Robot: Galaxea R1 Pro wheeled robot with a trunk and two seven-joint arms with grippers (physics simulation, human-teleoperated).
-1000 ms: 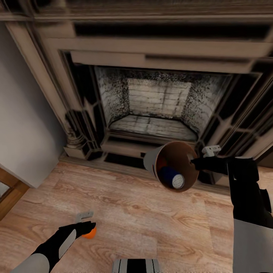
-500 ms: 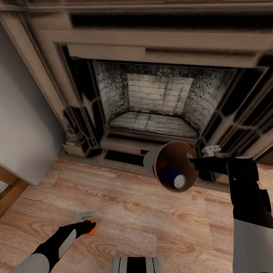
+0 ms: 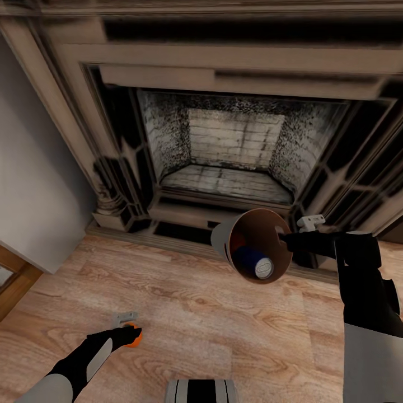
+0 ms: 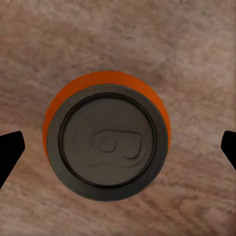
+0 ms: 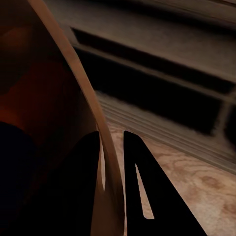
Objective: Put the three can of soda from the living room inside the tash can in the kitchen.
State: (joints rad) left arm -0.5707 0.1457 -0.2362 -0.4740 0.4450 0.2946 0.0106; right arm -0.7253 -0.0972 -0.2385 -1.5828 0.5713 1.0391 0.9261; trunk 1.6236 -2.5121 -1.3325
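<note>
The grey trash can [image 3: 223, 238] hangs tilted above the floor in front of the fireplace, its brown inside facing me. My right gripper [image 3: 282, 239] is shut on its rim; the right wrist view shows one finger [image 5: 142, 196] on each side of the rim wall [image 5: 73, 78]. Inside lie a dark blue soda can [image 3: 253, 263] and a partly hidden orange one [image 3: 239, 244]. Another orange soda can [image 3: 135, 338] stands upright on the floor at lower left. My left gripper [image 3: 133, 331] hovers right above it, open, its fingertips [image 4: 10, 152] wide of the can's lid [image 4: 108, 142].
A large stone fireplace [image 3: 229, 145] with a raised hearth step [image 3: 179, 215] fills the far side. A grey wall [image 3: 33, 184] stands at the left, with a wooden frame [image 3: 14, 285] at its foot. Wood floor [image 3: 212, 330] lies between my arms.
The head view shifted slightly a second ago. My left gripper has come down a little closer over the orange can. Nothing has moved in the last half second.
</note>
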